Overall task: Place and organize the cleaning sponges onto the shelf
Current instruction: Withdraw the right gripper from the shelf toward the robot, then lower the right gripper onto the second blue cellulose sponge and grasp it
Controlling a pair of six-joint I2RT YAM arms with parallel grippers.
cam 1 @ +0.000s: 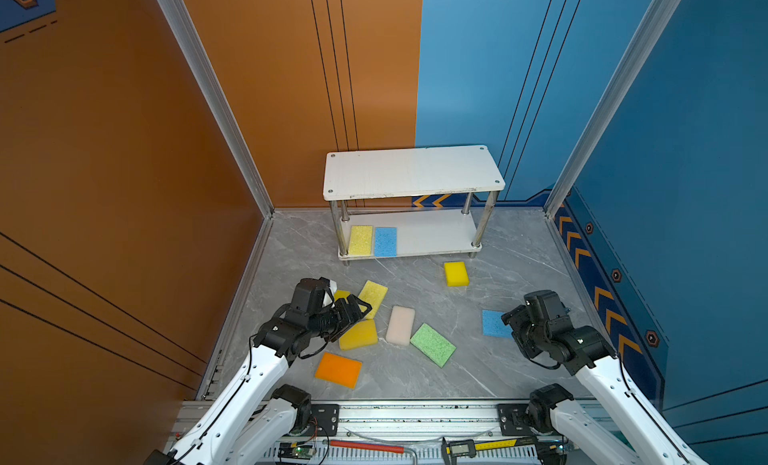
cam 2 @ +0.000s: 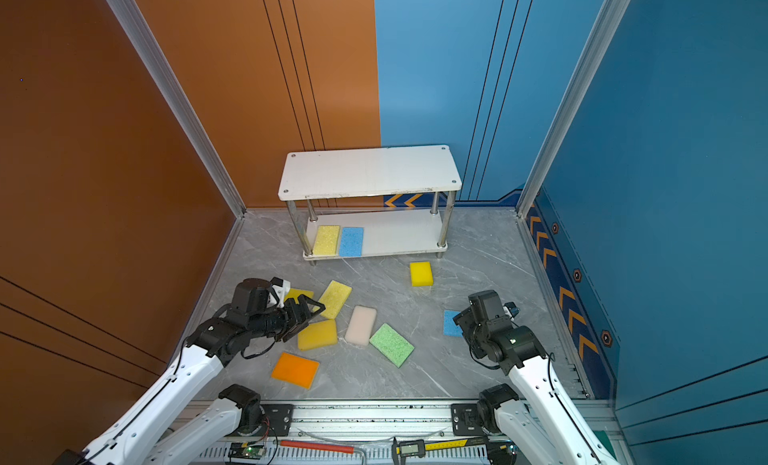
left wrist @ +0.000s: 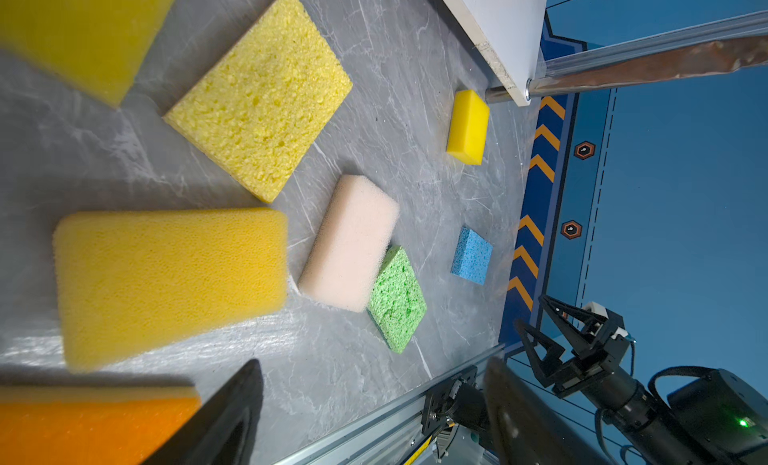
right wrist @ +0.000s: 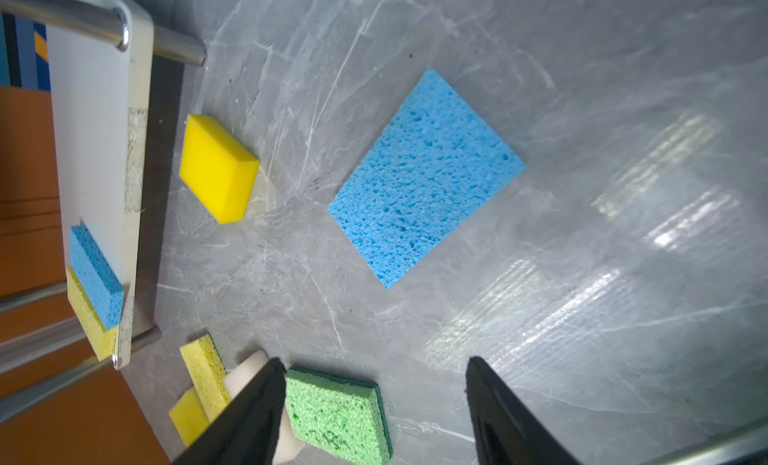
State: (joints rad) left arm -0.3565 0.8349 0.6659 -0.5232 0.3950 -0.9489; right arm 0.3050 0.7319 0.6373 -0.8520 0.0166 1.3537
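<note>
Eight sponges [cam 1: 432, 344] lay loose. Left gripper [left wrist: 372, 363] and right gripper [right wrist: 374, 361] gaped wide, empty; the left (nine o'clock of the beige sponge [cam 1: 400, 325]) might snag crowded yellow sponges [cam 1: 372, 298] together.

White shells are worn by the left arm [cam 1: 237, 390] and right arm [cam 1: 611, 384]; black joint housings [cam 1: 582, 346], thin black cables [cam 1: 250, 359] and black triangular fingers [left wrist: 536, 357] are seen. A green light [left wrist: 742, 422] is shown at lower right.

Both top views: high, from the front, looking down & back across bench [cam 1: 519, 255] to shelf [cam 1: 411, 172]. Wrist cams: low, close to bench, facing inward; both catch green sponge [left wrist: 397, 296] & loose blue sponge [right wrist: 424, 176].
</note>
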